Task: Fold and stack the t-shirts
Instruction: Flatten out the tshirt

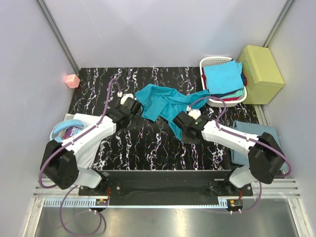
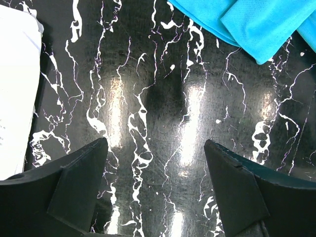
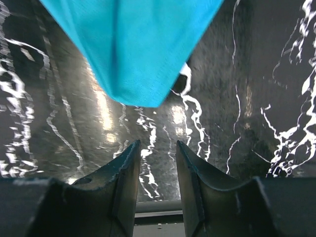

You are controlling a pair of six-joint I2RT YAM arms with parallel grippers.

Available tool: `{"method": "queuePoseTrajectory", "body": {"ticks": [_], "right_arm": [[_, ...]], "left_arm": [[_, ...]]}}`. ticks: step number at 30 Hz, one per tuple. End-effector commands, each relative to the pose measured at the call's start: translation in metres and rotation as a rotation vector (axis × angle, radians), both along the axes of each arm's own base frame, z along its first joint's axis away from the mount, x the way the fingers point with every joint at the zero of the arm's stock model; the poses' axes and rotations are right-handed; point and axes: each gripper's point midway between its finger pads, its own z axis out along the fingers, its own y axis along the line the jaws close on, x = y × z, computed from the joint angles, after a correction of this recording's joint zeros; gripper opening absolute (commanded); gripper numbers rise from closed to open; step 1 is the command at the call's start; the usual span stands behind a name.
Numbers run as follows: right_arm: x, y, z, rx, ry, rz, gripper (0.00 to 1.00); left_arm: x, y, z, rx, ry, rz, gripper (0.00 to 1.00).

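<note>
Directly off the right gripper (image 3: pixel 157 148), with narrow-set, empty jaws: corner of the teal t-shirt (image 3: pixel 133 44) at twelve o'clock, not yet pinched. From the left gripper (image 2: pixel 154 148), splayed wide above black table (image 2: pixel 148 98), cloth farther off at one o'clock. Beyond, crumpled mid-table, long axis nine-to-three, tail pointing six.

1. We list a glossy black tabletop veined in white like marble (image 2: pixel 163 74), filling the view, with pale streaks of glare.
2. We list a bright teal soft cloth t-shirt (image 2: pixel 256 24), lapped over itself, lying at the top right.
3. We list a flat white object (image 2: pixel 15 89) at the left edge; we cannot tell what it is.
4. We list the left gripper (image 2: pixel 155 143), its dark fingers (image 2: pixel 79 182) wide apart above bare tabletop, with nothing between them.
</note>
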Motion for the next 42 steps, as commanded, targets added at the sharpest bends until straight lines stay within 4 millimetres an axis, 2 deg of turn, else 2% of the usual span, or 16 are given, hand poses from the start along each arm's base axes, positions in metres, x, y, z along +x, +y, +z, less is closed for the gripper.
{"method": "queuePoseTrajectory", "body": {"ticks": [1,5,7,8,12,15,24,25,27,29,31,35,38,40,41,42], "right_arm": [[-0.002,0.010,-0.007,0.050,-0.001,-0.019,0.42],[0.008,0.022,-0.023,0.024,0.012,0.010,0.42],[0.019,0.031,-0.023,0.024,-0.004,0.029,0.42],[0.021,0.033,-0.032,0.003,0.013,0.036,0.42],[0.038,0.049,-0.037,-0.009,0.005,0.063,0.42],[0.042,0.054,-0.040,-0.013,0.009,0.068,0.42],[0.038,0.040,-0.050,-0.074,0.026,0.045,0.40],[0.035,0.038,-0.053,-0.082,0.038,0.048,0.39],[0.030,0.035,-0.058,-0.092,0.060,0.042,0.24],[0.027,0.034,-0.056,-0.081,0.066,0.035,0.07],[0.022,0.031,-0.058,-0.080,0.075,0.027,0.00],[0.017,0.022,-0.051,-0.084,0.066,0.020,0.00],[0.015,0.018,-0.046,-0.089,0.056,0.017,0.00],[0.015,0.016,-0.038,-0.078,0.043,0.014,0.00],[0.013,0.014,-0.037,-0.083,0.039,0.013,0.00],[0.013,0.013,-0.034,-0.081,0.035,0.013,0.00]], "left_arm": [[0.002,-0.007,0.004,-0.031,-0.025,-0.004,0.84],[0.001,-0.010,0.001,-0.030,-0.016,-0.011,0.84],[0.000,-0.011,0.000,-0.028,-0.010,-0.016,0.84],[-0.001,-0.011,0.000,-0.028,-0.011,-0.017,0.84],[-0.003,-0.009,0.001,-0.023,-0.011,-0.015,0.84],[-0.005,-0.005,0.003,-0.014,-0.015,-0.010,0.84],[-0.008,-0.002,0.000,-0.006,-0.009,-0.005,0.84],[-0.006,-0.003,0.001,-0.006,-0.011,-0.004,0.84],[-0.005,-0.004,-0.002,0.002,-0.003,-0.005,0.84],[-0.001,-0.005,0.000,0.003,-0.009,-0.002,0.84],[0.004,-0.006,-0.001,0.017,-0.010,-0.002,0.84],[0.017,-0.013,-0.003,0.021,-0.012,-0.001,0.85],[0.035,-0.016,-0.002,-0.017,-0.020,0.013,0.85],[0.054,-0.013,-0.002,-0.042,-0.026,0.035,0.85],[0.063,-0.009,-0.010,-0.038,-0.005,0.048,0.85],[0.073,-0.012,-0.004,-0.038,-0.017,0.039,0.85]]}}
